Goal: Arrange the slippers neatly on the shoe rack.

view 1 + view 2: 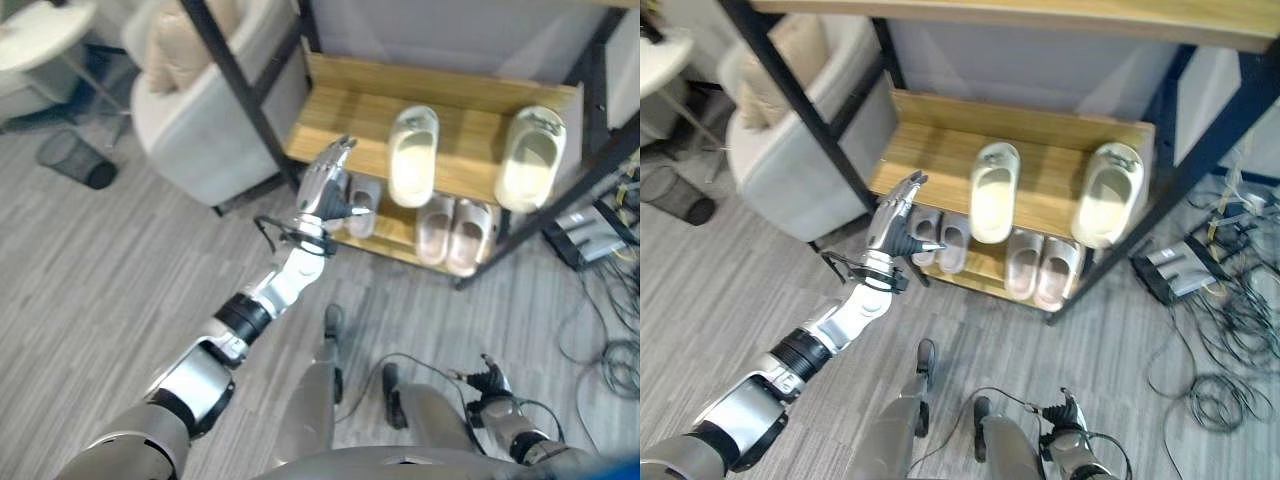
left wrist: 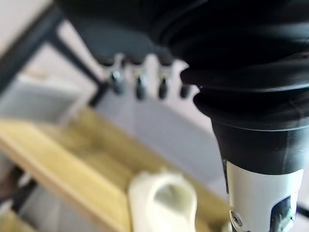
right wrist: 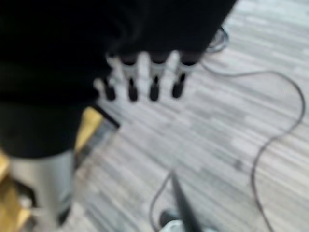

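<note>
The left hand is held spread and empty before the shoe rack; two cream slippers are set on its shelf. The right hand is hung low, fingers relaxed.

Even, soft daylight; both wrist views blurred; no glare.

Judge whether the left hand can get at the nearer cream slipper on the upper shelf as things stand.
Probably yes. The left hand is open, raised beside the shelf's front edge, and the cream slipper lies just to its right with bare wood between them.
</note>
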{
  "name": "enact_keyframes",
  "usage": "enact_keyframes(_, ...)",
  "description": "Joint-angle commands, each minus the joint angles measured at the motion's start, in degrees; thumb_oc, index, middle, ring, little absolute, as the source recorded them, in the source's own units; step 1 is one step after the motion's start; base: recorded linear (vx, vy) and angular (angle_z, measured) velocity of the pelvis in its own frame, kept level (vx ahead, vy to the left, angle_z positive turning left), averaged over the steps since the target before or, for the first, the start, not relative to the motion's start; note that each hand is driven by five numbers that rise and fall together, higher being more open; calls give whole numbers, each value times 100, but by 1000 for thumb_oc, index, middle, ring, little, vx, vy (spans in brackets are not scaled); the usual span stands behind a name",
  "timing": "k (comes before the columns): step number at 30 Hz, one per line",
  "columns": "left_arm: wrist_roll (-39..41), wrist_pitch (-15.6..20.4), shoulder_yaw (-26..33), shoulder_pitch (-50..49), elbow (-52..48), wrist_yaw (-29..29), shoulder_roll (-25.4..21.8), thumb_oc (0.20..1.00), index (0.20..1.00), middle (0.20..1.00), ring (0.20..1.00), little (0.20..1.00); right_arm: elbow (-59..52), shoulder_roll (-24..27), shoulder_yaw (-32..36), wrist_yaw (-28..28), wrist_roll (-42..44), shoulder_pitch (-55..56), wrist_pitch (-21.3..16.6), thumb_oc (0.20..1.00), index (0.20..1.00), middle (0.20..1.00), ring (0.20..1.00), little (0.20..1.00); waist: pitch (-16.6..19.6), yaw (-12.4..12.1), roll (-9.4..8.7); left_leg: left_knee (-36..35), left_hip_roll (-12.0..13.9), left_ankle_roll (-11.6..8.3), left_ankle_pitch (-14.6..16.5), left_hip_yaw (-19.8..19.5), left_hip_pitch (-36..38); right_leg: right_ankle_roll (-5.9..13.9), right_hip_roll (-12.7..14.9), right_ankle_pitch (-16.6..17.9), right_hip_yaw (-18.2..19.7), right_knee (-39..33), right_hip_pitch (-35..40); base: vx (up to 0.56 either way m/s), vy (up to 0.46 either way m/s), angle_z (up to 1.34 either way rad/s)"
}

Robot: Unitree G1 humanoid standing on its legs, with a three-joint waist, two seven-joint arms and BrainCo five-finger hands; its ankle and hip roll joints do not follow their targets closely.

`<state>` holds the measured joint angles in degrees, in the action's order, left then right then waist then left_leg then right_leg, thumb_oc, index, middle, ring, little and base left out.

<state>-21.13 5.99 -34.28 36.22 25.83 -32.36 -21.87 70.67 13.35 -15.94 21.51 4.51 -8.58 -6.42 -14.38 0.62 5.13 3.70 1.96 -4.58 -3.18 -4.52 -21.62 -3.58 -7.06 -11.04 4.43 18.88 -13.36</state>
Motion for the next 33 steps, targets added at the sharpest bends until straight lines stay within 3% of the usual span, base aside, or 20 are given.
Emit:
enact_keyframes(1,-331,221,318,286,-199,-11,25,1000,1000,1000,1000,1000,-238,-33,-191,-76,-328,450,16,1000,1000,1000,1000,1000,427,304,-143,462,-288,243,96,165,200,966,1068,72,99,-328,561,418,321,-143)
enact_keyframes(9,-646,119,418,128,-253,3,-255,1000,1000,1000,1000,1000,-367,-107,-178,-211,-609,627,69,1000,1000,1000,1000,1000,669,361,-218,373,-442,511,517,522,596,1273,1389,551,277,-510,625,168,181,-46)
enact_keyframes(10,-675,94,429,130,-280,4,-276,1000,1000,1000,1000,1000,-373,-121,-172,-217,-628,648,76,1000,1000,1000,1000,1000,680,361,-214,358,-459,540,563,523,661,1288,1415,566,251,-367,584,60,166,6)
enact_keyframes(11,-740,5,472,137,-294,-28,-338,1000,1000,1000,1000,1000,-412,-102,-173,-259,-626,622,89,1000,1000,1000,1000,1000,623,414,-213,370,-498,620,631,585,768,1404,1510,1062,184,198,348,102,241,-15)
enact_keyframes(12,-777,-87,552,152,-266,-48,-346,1000,1000,1000,1000,1000,-447,-86,-149,-228,-664,663,78,1000,1000,1000,1000,1000,505,474,-103,343,-435,658,780,726,1077,1332,1656,1049,-107,761,44,143,212,-40)
enact_keyframes(14,-921,-169,679,47,-311,-53,-362,1000,1000,1000,1000,1000,-478,-64,-151,-251,-755,738,116,1000,1000,1000,1000,1000,421,551,-86,370,-406,599,946,868,1348,1308,1895,933,-517,-168,-144,180,5,-91)
enact_keyframes(15,-1126,-121,608,120,-355,-47,-340,1000,1000,1000,1000,1000,-361,-33,-55,-267,-721,847,125,1000,1000,1000,1000,1000,365,679,-172,615,-473,500,1095,805,1409,1458,2033,1092,-431,-1105,20,161,-174,-76)
enact_keyframes(16,-1141,-121,599,120,-306,-1,-292,1000,1000,1000,1000,1000,-350,-6,-41,-333,-684,914,126,1000,1000,1000,1000,1000,438,672,-235,667,-527,497,1167,799,1439,1485,1977,1184,-274,-1178,163,146,-176,-11)
enact_keyframes(20,-1179,-335,513,216,239,-57,-122,1000,1000,1000,1000,1000,-320,74,-221,-302,-866,828,174,1000,1000,1000,1000,1000,641,664,-143,467,-418,436,1102,735,1486,1407,1744,1181,-221,-1357,297,97,-128,55)
enact_keyframes(27,-1024,-599,664,458,778,-156,-6,1000,1000,1000,1000,1000,-354,145,-200,-197,-808,720,169,1000,1000,1000,1000,1000,559,691,-70,306,-363,390,973,690,1280,1340,1676,1152,-146,-1320,77,-3,-28,-9)
enact_keyframes(33,-1618,-948,420,723,1172,-216,-40,1000,1000,1000,1000,1000,-394,221,-261,-162,-811,580,143,1000,1000,1000,1000,1000,444,680,-14,275,-355,383,926,687,1160,1330,1666,1136,-92,-1263,-78,-5,2,0)
